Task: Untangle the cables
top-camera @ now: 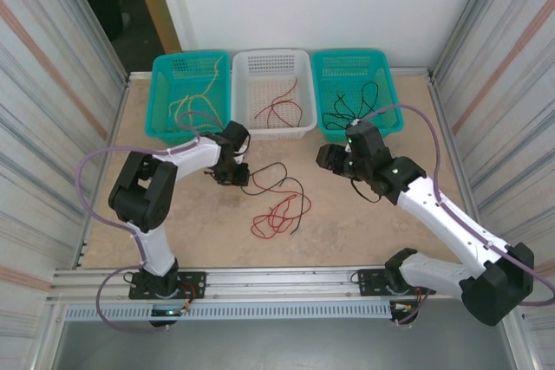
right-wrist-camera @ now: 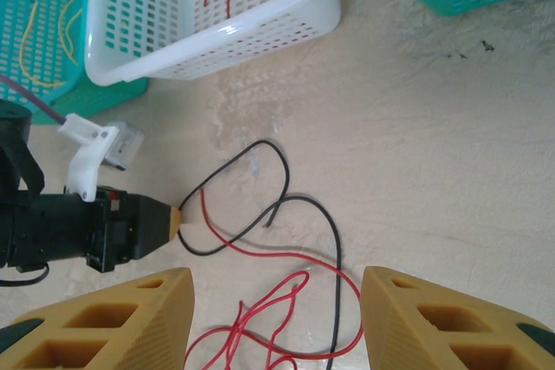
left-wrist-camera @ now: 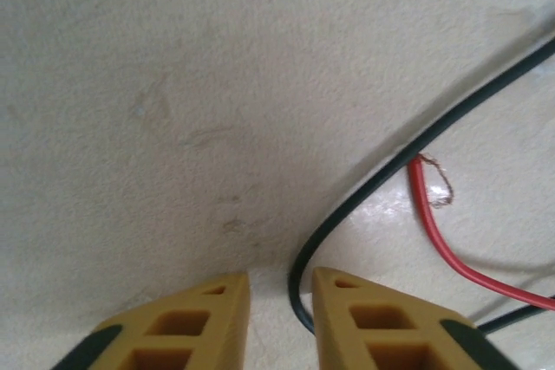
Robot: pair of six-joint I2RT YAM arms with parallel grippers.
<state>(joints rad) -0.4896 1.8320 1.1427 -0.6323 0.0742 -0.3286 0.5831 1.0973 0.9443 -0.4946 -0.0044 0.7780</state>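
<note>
Loose cables (top-camera: 277, 201) lie on the pale table (top-camera: 199, 223) just in front of the white basket (top-camera: 269, 134) (rectangular, perforated plastic). A thin black wire (left-wrist-camera: 373, 179) loops across a thin red wire (left-wrist-camera: 438, 240).

Left gripper (left-wrist-camera: 282, 279), yellow-fingered: jaws a narrow slot apart, the black wire running through the slot beside one finger. It looks unpinched, though the contact sits at the frame edge.

Right gripper (right-wrist-camera: 277, 273): jaws wide, nothing between them, hovering off the basket's right front corner.

Risk, as we judge it: the wires cross, so a pull on black would drag red along and tighten the tangle. So thin a wire may also slip the pads.

The tangle's long axis slants away from the basket toward the arm bases. The red wire's bare end points roughly back at the basket.
</note>
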